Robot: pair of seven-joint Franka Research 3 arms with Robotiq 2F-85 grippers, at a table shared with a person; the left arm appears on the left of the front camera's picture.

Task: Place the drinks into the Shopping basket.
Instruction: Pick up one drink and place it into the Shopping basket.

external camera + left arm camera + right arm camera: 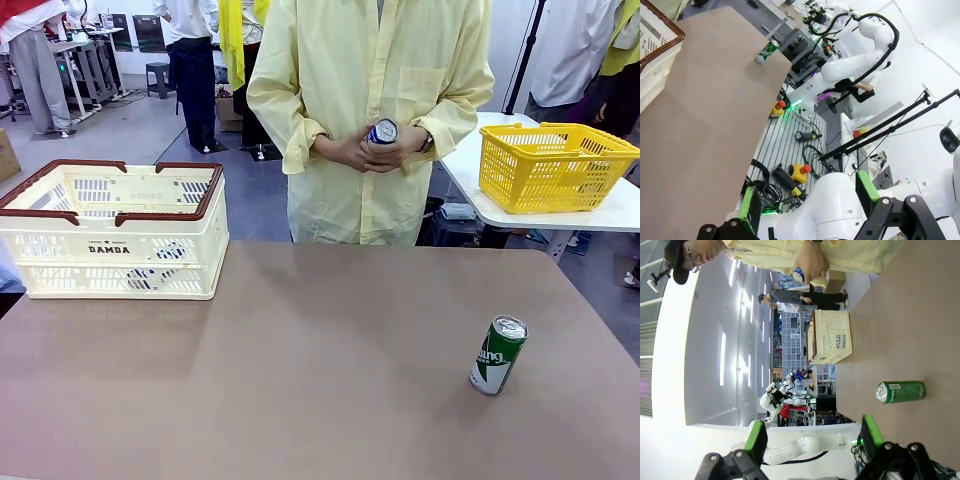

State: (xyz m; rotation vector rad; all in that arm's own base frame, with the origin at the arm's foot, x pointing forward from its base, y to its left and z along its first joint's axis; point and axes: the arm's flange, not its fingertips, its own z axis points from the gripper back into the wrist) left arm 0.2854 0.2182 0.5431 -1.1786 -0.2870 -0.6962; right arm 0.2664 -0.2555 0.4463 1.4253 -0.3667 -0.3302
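One green can [497, 354] stands near the table's [300, 380] right edge, one blue can [382, 131] is in the person's hands [362, 150], one Shopping basket [112, 246] sits at the far left corner, and one yellow basket [552, 167] is on a side table.

Table [300, 380] centre and near-left bare, wide passage. Green can [497, 354] upright near right, room all round it. Shopping basket [115, 235] blocks far-left corner, top open. Person [370, 120] stands at far edge, middle.

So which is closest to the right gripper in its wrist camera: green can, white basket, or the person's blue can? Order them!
1. green can, on the table ahead of the right gripper.
2-3. white basket, far across the table, and blue can, in the person's hands: too close to call.
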